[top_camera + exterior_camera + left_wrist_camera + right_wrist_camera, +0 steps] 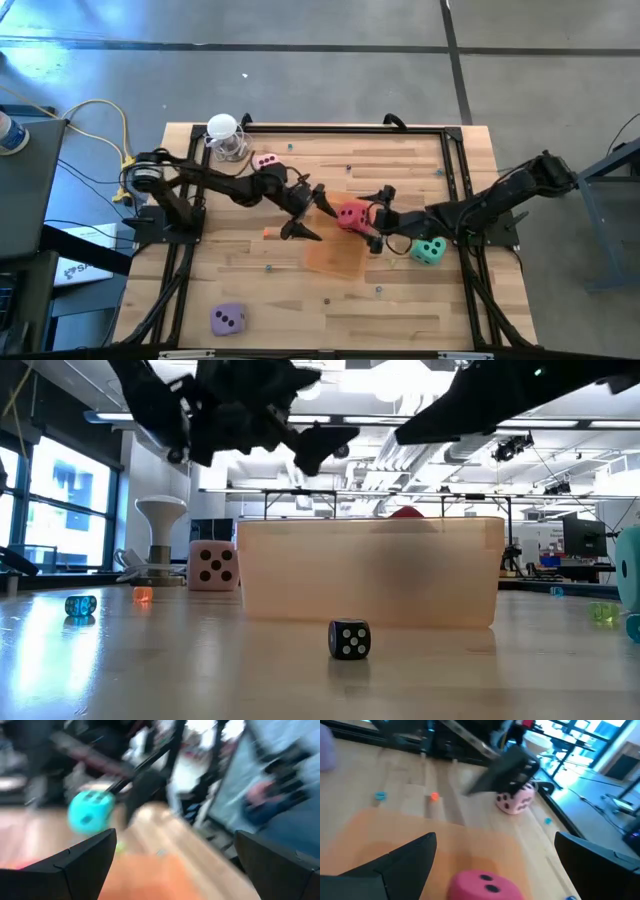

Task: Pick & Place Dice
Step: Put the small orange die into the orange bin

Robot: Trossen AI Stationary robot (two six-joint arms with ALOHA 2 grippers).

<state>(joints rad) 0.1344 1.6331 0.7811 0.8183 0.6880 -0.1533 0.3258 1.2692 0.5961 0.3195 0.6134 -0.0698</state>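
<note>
4 pip-marked dice: pink [266, 161], red [351, 215], teal [430, 250], lilac [228, 319], all well apart.

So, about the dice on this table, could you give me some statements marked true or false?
1. The purple die lies inside the orange tray. False: it sits on the bare table near the front left corner, far from the tray.
2. The left gripper is open and holds nothing. True.
3. The teal die is on the table outside the tray, on the right arm's side. True.
4. The pink die is stacked on the red die. False: they are well apart; the pink one is at the back of the table.
</note>
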